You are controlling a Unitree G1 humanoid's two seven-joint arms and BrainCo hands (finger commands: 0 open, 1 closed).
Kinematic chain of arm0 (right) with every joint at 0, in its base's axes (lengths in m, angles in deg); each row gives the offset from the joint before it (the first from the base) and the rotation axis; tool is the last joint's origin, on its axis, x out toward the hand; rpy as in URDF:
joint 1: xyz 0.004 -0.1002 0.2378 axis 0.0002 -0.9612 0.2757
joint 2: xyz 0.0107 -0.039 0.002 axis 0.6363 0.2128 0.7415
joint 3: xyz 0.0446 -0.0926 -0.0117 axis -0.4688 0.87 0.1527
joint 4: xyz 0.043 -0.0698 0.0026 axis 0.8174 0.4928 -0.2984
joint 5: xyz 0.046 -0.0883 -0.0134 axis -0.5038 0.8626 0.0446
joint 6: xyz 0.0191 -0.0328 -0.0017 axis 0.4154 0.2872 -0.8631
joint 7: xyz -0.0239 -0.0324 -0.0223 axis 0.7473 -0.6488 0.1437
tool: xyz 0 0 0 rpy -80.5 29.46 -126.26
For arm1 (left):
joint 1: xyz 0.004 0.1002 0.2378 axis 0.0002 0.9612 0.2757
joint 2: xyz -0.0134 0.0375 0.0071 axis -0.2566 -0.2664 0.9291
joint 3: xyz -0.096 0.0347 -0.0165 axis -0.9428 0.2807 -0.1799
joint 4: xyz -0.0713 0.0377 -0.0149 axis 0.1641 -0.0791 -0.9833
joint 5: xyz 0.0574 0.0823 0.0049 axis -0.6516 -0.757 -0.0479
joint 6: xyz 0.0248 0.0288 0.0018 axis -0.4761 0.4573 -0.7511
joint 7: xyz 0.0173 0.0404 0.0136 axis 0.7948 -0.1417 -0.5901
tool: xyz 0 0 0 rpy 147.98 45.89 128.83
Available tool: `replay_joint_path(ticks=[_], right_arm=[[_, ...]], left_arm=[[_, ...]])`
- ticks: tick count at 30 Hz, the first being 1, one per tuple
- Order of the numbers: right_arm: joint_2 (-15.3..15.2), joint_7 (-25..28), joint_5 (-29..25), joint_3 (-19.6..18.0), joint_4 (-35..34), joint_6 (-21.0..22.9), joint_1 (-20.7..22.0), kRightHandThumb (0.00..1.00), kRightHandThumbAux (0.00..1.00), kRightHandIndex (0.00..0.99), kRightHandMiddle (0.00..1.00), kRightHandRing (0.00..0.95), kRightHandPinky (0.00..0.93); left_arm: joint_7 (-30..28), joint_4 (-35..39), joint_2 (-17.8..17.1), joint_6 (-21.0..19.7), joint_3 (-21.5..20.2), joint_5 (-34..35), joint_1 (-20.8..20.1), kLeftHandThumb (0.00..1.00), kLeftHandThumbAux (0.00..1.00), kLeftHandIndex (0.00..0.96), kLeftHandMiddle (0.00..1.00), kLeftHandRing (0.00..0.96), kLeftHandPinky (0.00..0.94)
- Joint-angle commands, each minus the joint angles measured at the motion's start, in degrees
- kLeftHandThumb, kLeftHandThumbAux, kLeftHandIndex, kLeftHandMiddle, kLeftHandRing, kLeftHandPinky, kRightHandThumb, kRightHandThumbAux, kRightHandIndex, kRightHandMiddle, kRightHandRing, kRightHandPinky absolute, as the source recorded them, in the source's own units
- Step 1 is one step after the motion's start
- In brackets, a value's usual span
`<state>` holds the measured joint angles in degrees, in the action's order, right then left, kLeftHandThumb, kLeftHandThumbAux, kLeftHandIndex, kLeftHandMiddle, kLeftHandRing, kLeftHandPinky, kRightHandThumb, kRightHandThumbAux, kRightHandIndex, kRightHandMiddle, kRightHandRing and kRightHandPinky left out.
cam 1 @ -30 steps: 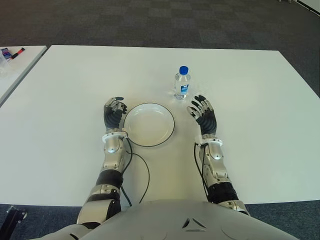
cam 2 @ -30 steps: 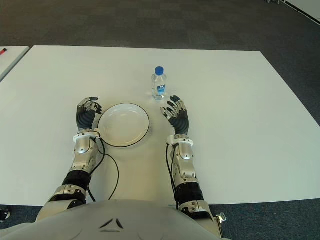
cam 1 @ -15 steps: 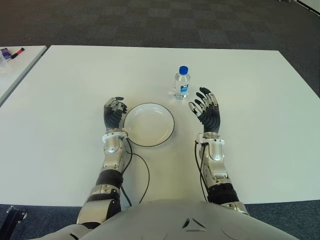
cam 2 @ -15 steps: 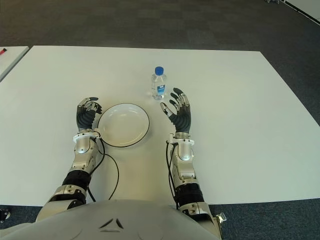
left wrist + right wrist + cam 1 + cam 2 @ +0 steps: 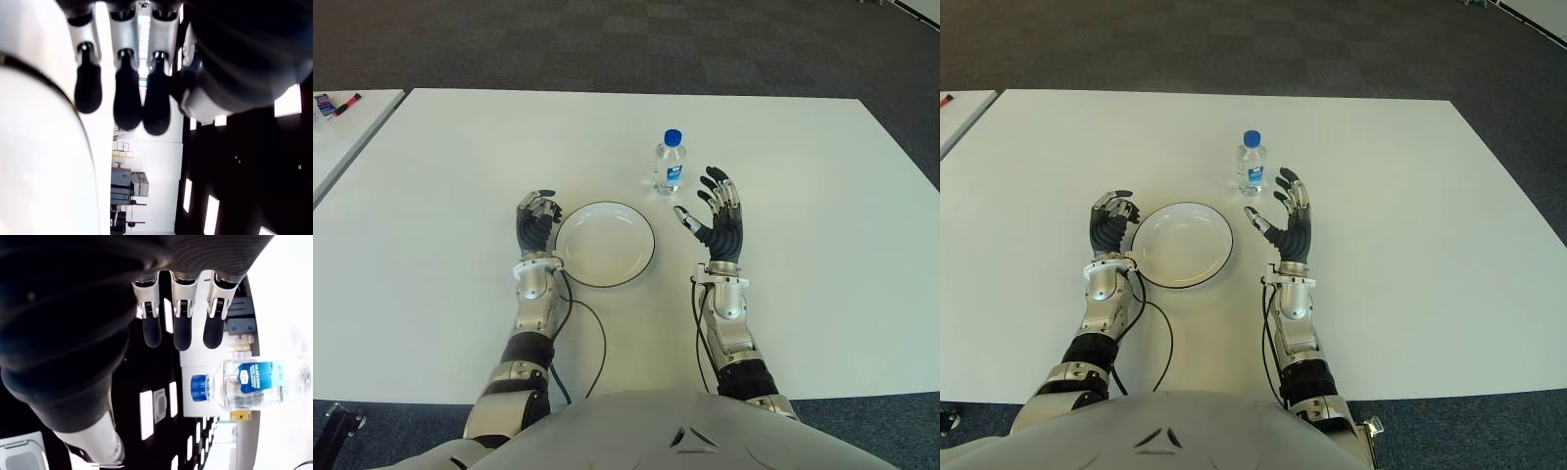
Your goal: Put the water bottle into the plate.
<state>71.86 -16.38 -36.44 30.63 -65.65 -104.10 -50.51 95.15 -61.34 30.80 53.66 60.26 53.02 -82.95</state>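
Note:
A small clear water bottle (image 5: pixel 669 164) with a blue cap and blue label stands upright on the white table (image 5: pixel 431 196), just beyond the plate's far right side. The white plate (image 5: pixel 604 244) with a dark rim lies between my two hands. My right hand (image 5: pixel 715 213) is raised to the near right of the bottle, fingers spread open, thumb turned toward the plate, holding nothing. The right wrist view shows the bottle (image 5: pixel 254 384) past the open fingers. My left hand (image 5: pixel 536 217) shows at the plate's left edge with its fingers curled and holding nothing.
A black cable (image 5: pixel 592 328) runs along the table from my left wrist toward my body. A second white table (image 5: pixel 342 127) stands at the far left with markers (image 5: pixel 342 102) on it. Dark carpet lies beyond the far edge.
My right hand has lifted and turned, with its fingers spreading and the thumb swinging out. The left hand, plate and bottle have not moved.

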Motion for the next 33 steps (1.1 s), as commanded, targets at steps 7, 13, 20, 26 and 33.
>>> replay_joint_path(ticks=[7,13,20,26,33], right_arm=[[3.6,-1.6,1.6,1.0,1.7,-1.0,-0.4,0.518,0.93,0.134,0.169,0.166,0.227],[2.7,-4.8,6.3,1.4,1.7,-1.3,-0.4,0.515,0.889,0.117,0.159,0.162,0.228],[0.2,-16.8,22.4,2.4,2.5,1.0,-0.6,0.378,0.861,0.095,0.148,0.152,0.199],[-1.5,-25.7,30.9,3.6,6.5,2.8,1.0,0.288,0.843,0.082,0.137,0.144,0.186],[-3.5,-30.5,34.3,5.1,11.7,4.0,3.8,0.249,0.809,0.073,0.117,0.126,0.156]], left_arm=[[-0.1,-0.6,0.2,0.0,-0.2,0.2,0.2,0.691,0.72,0.433,0.666,0.661,0.639],[0.0,-0.6,0.1,0.0,-0.1,-0.1,0.1,0.691,0.72,0.433,0.669,0.661,0.648],[0.5,-0.5,0.2,-0.5,-0.1,-0.3,0.0,0.691,0.719,0.434,0.679,0.67,0.653],[0.6,-0.1,0.3,-0.8,0.0,-0.5,0.1,0.691,0.719,0.433,0.686,0.677,0.661],[0.5,-0.1,0.0,-1.3,0.1,-0.5,0.1,0.692,0.719,0.433,0.681,0.671,0.642]])
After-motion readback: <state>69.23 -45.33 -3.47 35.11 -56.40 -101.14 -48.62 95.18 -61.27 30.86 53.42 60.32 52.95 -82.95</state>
